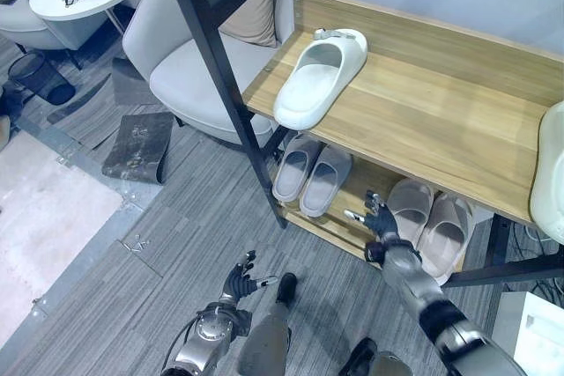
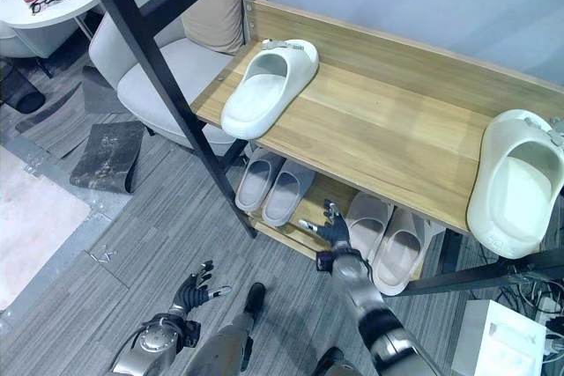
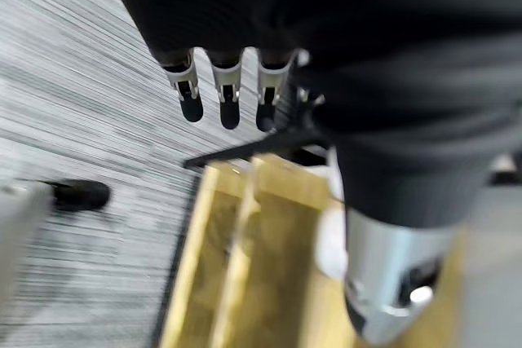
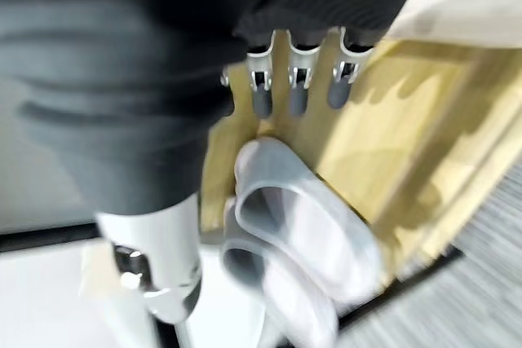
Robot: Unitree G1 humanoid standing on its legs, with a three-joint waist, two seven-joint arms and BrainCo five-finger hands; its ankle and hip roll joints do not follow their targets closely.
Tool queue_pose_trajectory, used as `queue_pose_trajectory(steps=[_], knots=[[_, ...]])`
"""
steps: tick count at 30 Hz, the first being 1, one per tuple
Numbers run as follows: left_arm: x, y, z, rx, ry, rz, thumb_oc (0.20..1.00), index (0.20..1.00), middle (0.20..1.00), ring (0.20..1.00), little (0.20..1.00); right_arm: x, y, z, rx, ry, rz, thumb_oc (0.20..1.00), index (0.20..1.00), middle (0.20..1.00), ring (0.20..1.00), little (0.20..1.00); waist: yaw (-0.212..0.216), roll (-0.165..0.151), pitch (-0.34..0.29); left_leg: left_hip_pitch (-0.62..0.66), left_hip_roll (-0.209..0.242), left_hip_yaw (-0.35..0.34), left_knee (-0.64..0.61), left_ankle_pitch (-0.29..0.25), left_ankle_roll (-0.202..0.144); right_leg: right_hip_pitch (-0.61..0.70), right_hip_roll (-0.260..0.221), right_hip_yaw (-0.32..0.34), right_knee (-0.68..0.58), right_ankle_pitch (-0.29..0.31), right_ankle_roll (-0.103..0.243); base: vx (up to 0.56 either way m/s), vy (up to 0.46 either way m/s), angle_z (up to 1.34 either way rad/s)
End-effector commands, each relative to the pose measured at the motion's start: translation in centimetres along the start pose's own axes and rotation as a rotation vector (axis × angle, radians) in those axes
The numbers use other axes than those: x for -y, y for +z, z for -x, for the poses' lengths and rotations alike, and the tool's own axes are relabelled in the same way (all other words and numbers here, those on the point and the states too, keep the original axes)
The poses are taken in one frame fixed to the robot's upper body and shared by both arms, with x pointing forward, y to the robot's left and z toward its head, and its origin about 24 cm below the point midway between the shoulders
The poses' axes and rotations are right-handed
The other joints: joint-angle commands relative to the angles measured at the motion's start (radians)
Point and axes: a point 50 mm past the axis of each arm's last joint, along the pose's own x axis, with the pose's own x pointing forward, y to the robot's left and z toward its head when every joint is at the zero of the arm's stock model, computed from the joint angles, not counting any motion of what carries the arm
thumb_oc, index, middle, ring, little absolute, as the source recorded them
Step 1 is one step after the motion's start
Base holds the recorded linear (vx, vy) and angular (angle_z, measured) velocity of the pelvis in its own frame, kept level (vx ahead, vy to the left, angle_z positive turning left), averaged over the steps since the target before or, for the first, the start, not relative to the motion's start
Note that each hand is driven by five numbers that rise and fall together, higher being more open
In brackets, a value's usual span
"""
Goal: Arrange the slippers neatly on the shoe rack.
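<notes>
— Where are the slippers?

— One white slipper lies on the shoe rack top shelf, another white one at its right end. Two grey pairs sit on the lower shelf.

— Your hands?

— My right hand, fingers spread and holding nothing, hovers just beside the right grey pair. My left hand hangs low over the floor, fingers loose.
</notes>
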Motion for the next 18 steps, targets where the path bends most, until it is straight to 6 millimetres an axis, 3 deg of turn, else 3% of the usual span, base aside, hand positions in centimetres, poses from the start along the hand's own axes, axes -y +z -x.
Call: queue_pose_trajectory(steps=[1, 3, 4, 7, 8, 9, 10, 11, 12, 13, 18], knots=[[-0.7, 3.4, -0.6, 0.155, -0.12, -0.192, 1.0, 1.0, 1.0, 1.0, 1.0, 1.3, 2.5, 1.0, 0.124, 0.128, 0.164, 1.0, 1.0, 1.0, 1.0, 1.0, -0.047, -0.037, -0.019, 0.113, -0.031, 0.074, 0.02, -0.149, -0.006, 0.043, 0.026, 0.019, -0.249, 0.167, 0.038, 0.1, -0.006, -0.32], [-0.6, 3.8, -0.7, 0.171, -0.141, -0.238, 1.0, 1.0, 1.0, 1.0, 1.0, 1.6, 1.5, 2.0, 0.087, 0.122, 0.137, 1.0, 1.0, 1.0, 1.0, 1.0, -0.062, -0.036, -0.027, 0.123, -0.028, 0.087, 0.019, -0.154, -0.005, 0.049, 0.029, 0.031, -0.258, 0.167, 0.038, 0.1, 0.002, -0.24], [0.0, 5.2, -0.6, 0.229, -0.227, -0.394, 1.0, 1.0, 1.0, 1.0, 1.0, 1.9, -0.5, 3.2, 0.003, 0.117, 0.07, 1.0, 1.0, 1.0, 1.0, 1.0, -0.094, -0.032, -0.045, 0.146, -0.024, 0.11, 0.013, -0.167, -0.002, 0.054, 0.034, 0.06, -0.271, 0.169, 0.04, 0.09, 0.015, -0.29], [1.8, 6.7, -0.9, 0.295, -0.345, -0.533, 1.0, 1.0, 1.0, 1.0, 1.0, 2.2, -2.0, 3.9, -0.061, 0.096, 0.025, 1.0, 1.0, 1.0, 1.0, 1.0, -0.135, -0.027, -0.066, 0.175, -0.019, 0.15, 0.004, -0.18, 0.001, 0.06, 0.04, 0.102, -0.284, 0.17, 0.04, 0.08, 0.015, -0.56], [3.3, 9.2, -1.2, 0.399, -0.409, -0.607, 1.0, 1.0, 1.0, 1.0, 1.0, 2.8, -2.4, 3.8, -0.085, 0.069, 0.05, 1.0, 1.0, 1.0, 1.0, 1.0, -0.161, -0.023, -0.073, 0.181, -0.02, 0.172, -0.003, -0.182, 0.005, 0.054, 0.041, 0.123, -0.289, 0.176, 0.041, 0.03, 0.009, -0.74], [3.3, 9.2, -1.2, 0.4, -0.409, -0.607, 1.0, 1.0, 1.0, 1.0, 1.0, 2.8, -2.4, 3.8, -0.085, 0.069, 0.05, 1.0, 1.0, 1.0, 1.0, 1.0, -0.16, -0.023, -0.073, 0.181, -0.02, 0.172, -0.004, -0.182, 0.005, 0.053, 0.041, 0.124, -0.289, 0.176, 0.041, 0.03, 0.019, -0.54], [5.3, 12.0, -1.4, 0.513, -0.479, -0.651, 1.0, 1.0, 1.0, 1.0, 1.0, 3.4, -2.8, 3.4, -0.105, 0.037, 0.062, 1.0, 1.0, 1.0, 1.0, 1.0, -0.184, -0.016, -0.075, 0.192, -0.02, 0.186, -0.01, -0.184, 0.005, 0.051, 0.041, 0.14, -0.288, 0.178, 0.042, 0.02, 0.013, -0.46], [5.3, 12.0, -1.4, 0.514, -0.479, -0.652, 1.0, 1.0, 1.0, 1.0, 1.0, 3.4, -2.7, 3.4, -0.104, 0.037, 0.062, 1.0, 1.0, 1.0, 1.0, 1.0, -0.184, -0.016, -0.075, 0.192, -0.02, 0.186, -0.01, -0.184, 0.005, 0.051, 0.041, 0.14, -0.288, 0.178, 0.042, 0.03, 0.019, -0.43], [6.5, 15.1, -1.2, 0.636, -0.515, -0.659, 1.0, 1.0, 1.0, 1.0, 1.0, 3.9, -2.9, 2.9, -0.116, 0.004, 0.061, 1.0, 1.0, 1.0, 1.0, 1.0, -0.203, -0.01, -0.076, 0.198, -0.02, 0.198, -0.015, -0.187, 0.005, 0.048, 0.041, 0.152, -0.29, 0.18, 0.042, 0.02, 0.001, -0.38], [7.3, 16.9, -0.5, 0.717, -0.565, -0.675, 1.0, 1.0, 1.0, 1.0, 1.0, 4.0, -3.1, 2.7, -0.126, 0.006, 0.073, 1.0, 1.0, 1.0, 1.0, 1.0, -0.206, -0.007, -0.074, 0.2, -0.021, 0.201, -0.016, -0.188, 0.005, 0.049, 0.041, 0.154, -0.292, 0.181, 0.042, 0.03, 0.002, -0.29], [7.3, 22.6, 2.3, 0.956, -0.603, -0.466, 1.0, 1.0, 1.0, 1.0, 1.0, 4.6, -3.5, 1.9, -0.16, -0.026, 0.132, 1.0, 1.0, 1.0, 1.0, 1.0, -0.206, 0.002, -0.073, 0.198, -0.026, 0.199, -0.016, -0.185, -0.001, 0.054, 0.037, 0.147, -0.303, 0.188, 0.042, 0.0, -0.009, -0.11]])
